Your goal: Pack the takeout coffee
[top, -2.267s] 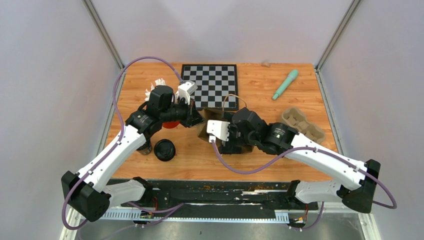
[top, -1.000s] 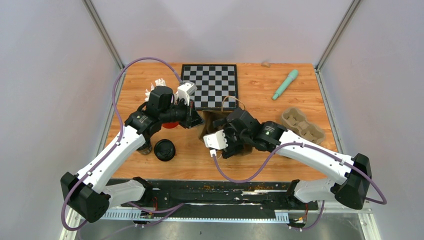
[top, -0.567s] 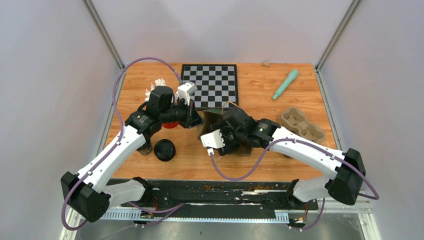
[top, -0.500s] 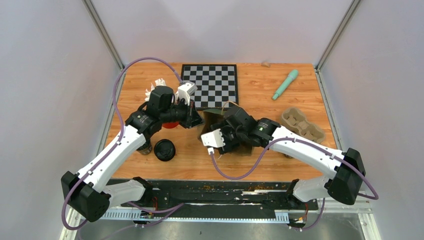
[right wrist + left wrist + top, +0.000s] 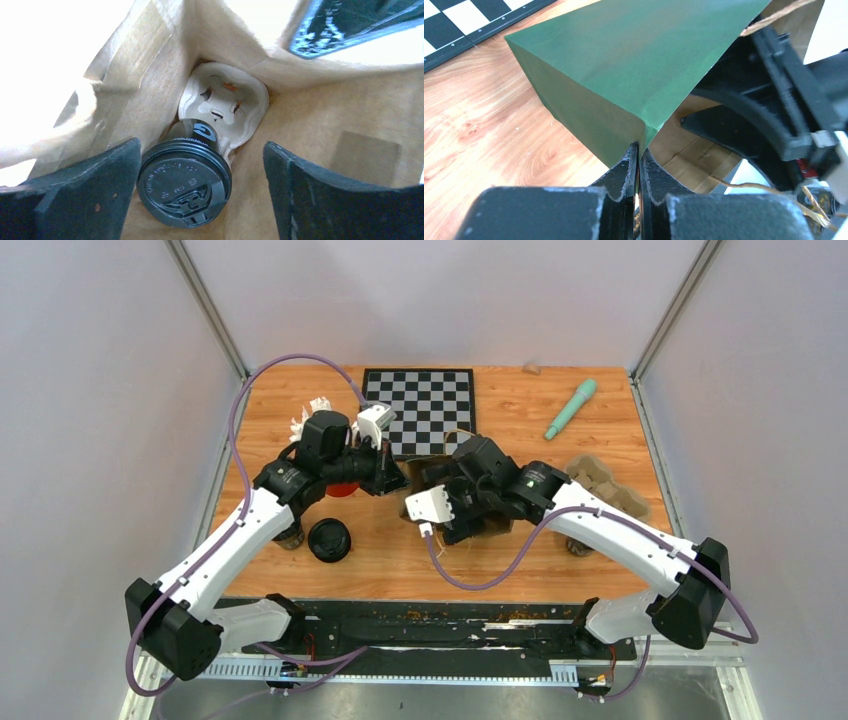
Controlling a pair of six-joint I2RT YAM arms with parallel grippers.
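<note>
The paper bag [image 5: 624,65] is kept open at its rim, where the left gripper [image 5: 639,152] is pinched tight on a folded corner of the bag wall. The right gripper [image 5: 201,150] is set inside the bag's mouth with its jaws spread wide, and nothing is clamped between them. One coffee cup [image 5: 184,189] is seen at the bottom of the bag, seated in a pulp carrier [image 5: 222,102]. Its black lid is turned toward the bag's mouth, so its long axis runs roughly along the bag's depth. A strip of its side wall shows at twelve o'clock of the lid. The bag wall lies close at nine o'clock of the cup, while the other bag wall lies at three o'clock. The carrier's open socket lies at one o'clock. A second cup [image 5: 329,539] stands upright on the table [image 5: 370,565], at eight o'clock from the bag and well apart from it.
</note>
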